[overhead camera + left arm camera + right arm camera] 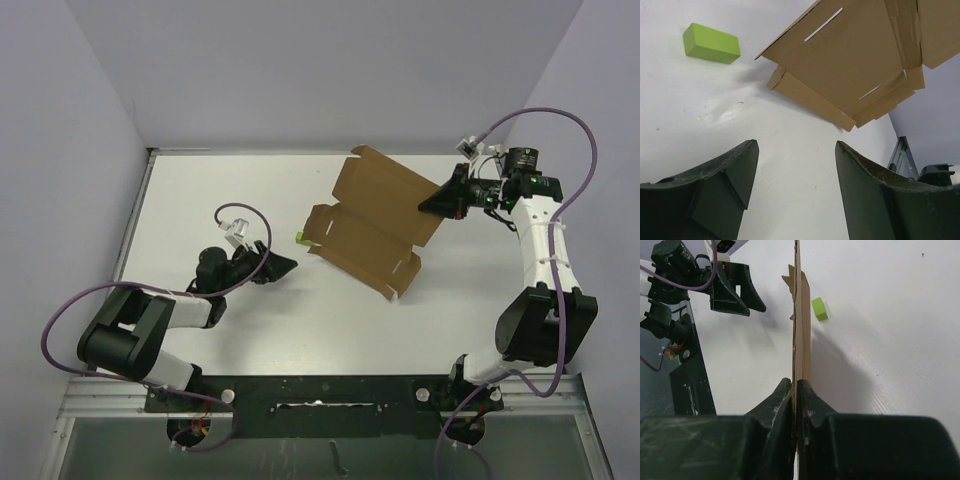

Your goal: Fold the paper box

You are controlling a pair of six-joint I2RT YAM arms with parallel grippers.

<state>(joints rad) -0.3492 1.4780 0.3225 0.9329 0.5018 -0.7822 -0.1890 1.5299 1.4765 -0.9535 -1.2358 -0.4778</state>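
Paper box [372, 225], seen from above, sits right of the middle of the white table [200, 200]. It is unfolded, with its flaps spread out. The right gripper [428, 206] grips its right-hand edge. A small green block [299, 238] lies just beside the box's left edge. The left gripper [288, 265] hovers above the table to the left of the box, apart from it, with bare table between them. Bare table also shows behind the box, near the back wall.

In the left wrist view, the left gripper [796, 150] has its fingers spread with only white tabletop between them. The paper box [850, 65] is ahead and to the upper right; its near edge is lifted and casts a shadow. The green block [711, 43] lies at upper left, clear of the cardboard.

In the right wrist view, the right gripper [794, 386] is closed on the thin edge of the paper box [801, 340], which is seen edge-on. The green block [819, 308] is just to the right of the panel. The left gripper [747, 302] is off to its left, well apart.
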